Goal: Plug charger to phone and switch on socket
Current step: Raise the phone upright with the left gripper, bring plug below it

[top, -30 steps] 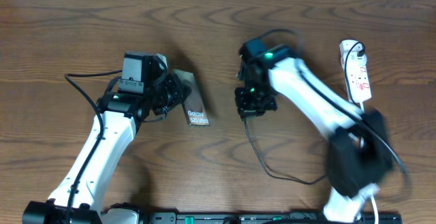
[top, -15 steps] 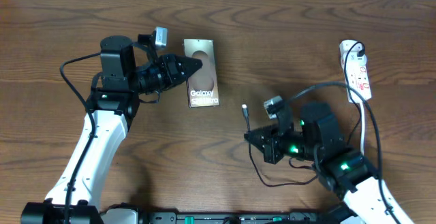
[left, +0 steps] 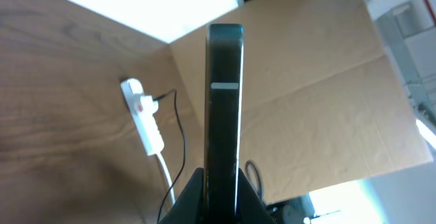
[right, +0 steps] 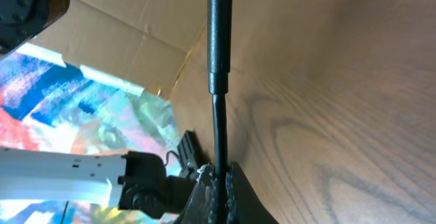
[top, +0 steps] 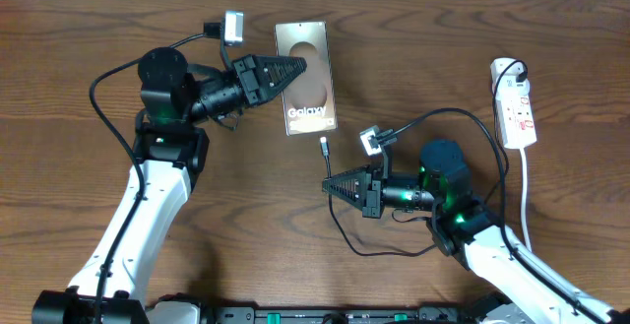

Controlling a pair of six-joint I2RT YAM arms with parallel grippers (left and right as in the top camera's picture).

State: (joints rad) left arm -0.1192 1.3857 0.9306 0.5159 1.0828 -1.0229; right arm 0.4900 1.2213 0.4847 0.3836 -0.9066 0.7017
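Fingers (top: 268,71) of the left gripper (top: 298,66) clamped the phone (top: 307,88) near the counter's far edge. The right gripper (top: 333,185) pinched the charger (top: 324,148) just nearward. The tip probably needed squaring with the port before pushing (the socket (top: 516,102) lay at the right edge).

I have the phone (top: 305,78) at the far middle of the table (top: 79,29), a little left of centre, its long sides running away from me. My left gripper (top: 295,66) reaches in from the left and pinches the phone's left edge. In the left wrist view the phone stands edge-on between the fingers (left: 187,200). Just on my side of the phone's near end, and apart from it, the charger's connector (top: 324,147) points at that end. My right gripper (top: 333,185) sits nearer to me, pinching the charger (top: 340,230) right behind the connector. The socket (top: 517,107) lies at the far right, well apart from the phone.
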